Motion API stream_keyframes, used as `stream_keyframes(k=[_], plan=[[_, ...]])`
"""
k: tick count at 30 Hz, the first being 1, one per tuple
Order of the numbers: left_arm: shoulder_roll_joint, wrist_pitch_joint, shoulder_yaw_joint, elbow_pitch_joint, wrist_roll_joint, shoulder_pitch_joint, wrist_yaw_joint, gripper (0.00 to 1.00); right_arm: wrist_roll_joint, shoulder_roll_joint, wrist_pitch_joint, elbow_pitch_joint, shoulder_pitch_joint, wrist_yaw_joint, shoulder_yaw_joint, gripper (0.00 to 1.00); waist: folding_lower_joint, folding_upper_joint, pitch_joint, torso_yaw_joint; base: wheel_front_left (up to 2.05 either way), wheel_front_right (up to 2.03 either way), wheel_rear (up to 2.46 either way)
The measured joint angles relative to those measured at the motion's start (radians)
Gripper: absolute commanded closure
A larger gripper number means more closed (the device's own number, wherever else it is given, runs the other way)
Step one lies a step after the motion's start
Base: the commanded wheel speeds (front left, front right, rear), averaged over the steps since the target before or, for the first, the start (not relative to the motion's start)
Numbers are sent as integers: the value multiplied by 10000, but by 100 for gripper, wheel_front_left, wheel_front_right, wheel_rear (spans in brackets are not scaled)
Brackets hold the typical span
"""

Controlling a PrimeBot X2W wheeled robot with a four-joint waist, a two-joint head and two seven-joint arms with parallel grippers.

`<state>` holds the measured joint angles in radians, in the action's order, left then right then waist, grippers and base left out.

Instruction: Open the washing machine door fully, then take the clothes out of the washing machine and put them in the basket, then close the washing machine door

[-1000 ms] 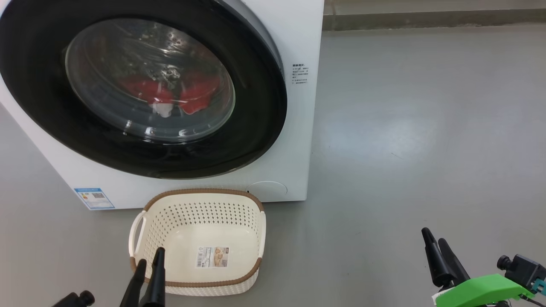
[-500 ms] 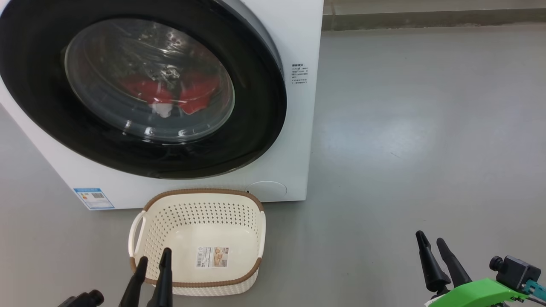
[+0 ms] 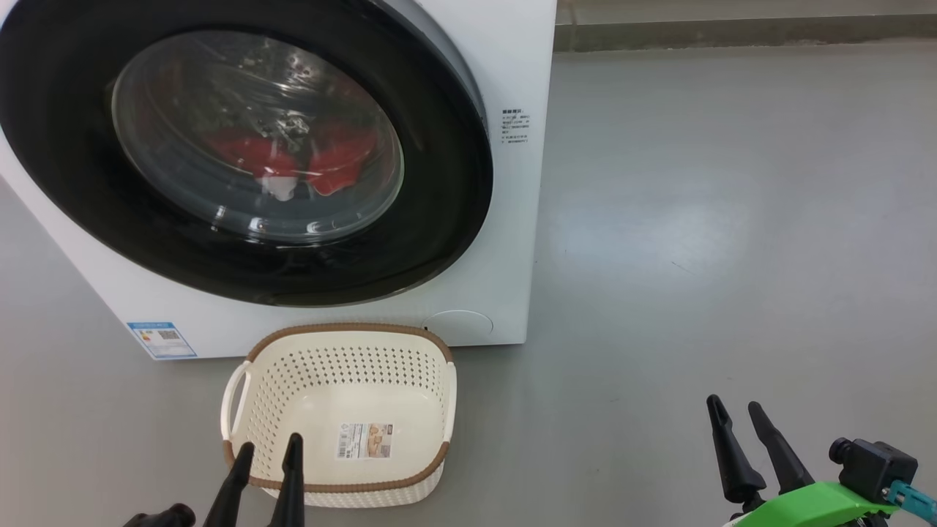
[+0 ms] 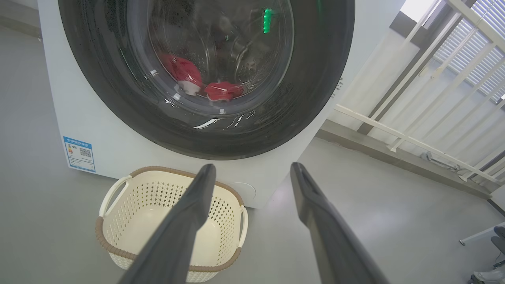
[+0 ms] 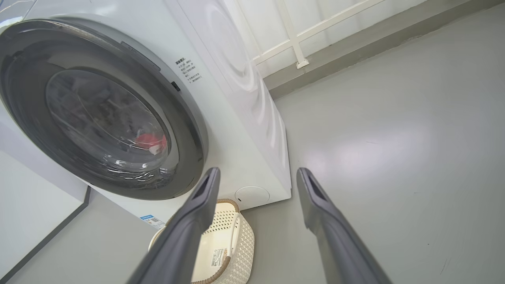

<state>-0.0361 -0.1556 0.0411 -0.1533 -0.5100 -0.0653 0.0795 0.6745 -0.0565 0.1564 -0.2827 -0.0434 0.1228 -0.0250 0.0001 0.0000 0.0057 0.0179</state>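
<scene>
The white washing machine [image 3: 512, 66] stands at the upper left with its round black-rimmed door [image 3: 439, 183] closed. Red clothes [image 3: 329, 165] with white trim lie in the drum behind the glass; the left wrist view also shows these clothes [image 4: 221, 90]. An empty cream basket [image 3: 344, 333] with a brown rim sits on the floor just in front of the machine. My left gripper [image 3: 269, 445] is open at the basket's near rim. My right gripper [image 3: 734, 406] is open over bare floor, well to the right of the basket. Neither holds anything.
Grey floor [image 3: 695, 219] stretches to the right of the machine. A low kerb [image 3: 732, 29] runs along the back. White railings and blinds [image 4: 434, 98] stand beyond the machine's far side. A round service cover [image 3: 460, 326] is at the machine's lower right corner.
My left gripper's fingers have shifted slightly right and lower in the head view. My right gripper has slid a little left and down. The machine, door and basket are unchanged.
</scene>
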Motion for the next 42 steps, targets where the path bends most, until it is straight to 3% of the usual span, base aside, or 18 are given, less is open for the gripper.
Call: stream_keyframes(k=[30,42], plan=[[-69,-853,257,435,3290,-231,-186,0,-2886,-2,830,326,-444,2,-109,0,0,1,67,10,0,0,0],[-84,-940,251,263,3323,-390,-159,0,-3049,40,934,420,-593,4,146,0,0,0,109,-1,0,0,0]])
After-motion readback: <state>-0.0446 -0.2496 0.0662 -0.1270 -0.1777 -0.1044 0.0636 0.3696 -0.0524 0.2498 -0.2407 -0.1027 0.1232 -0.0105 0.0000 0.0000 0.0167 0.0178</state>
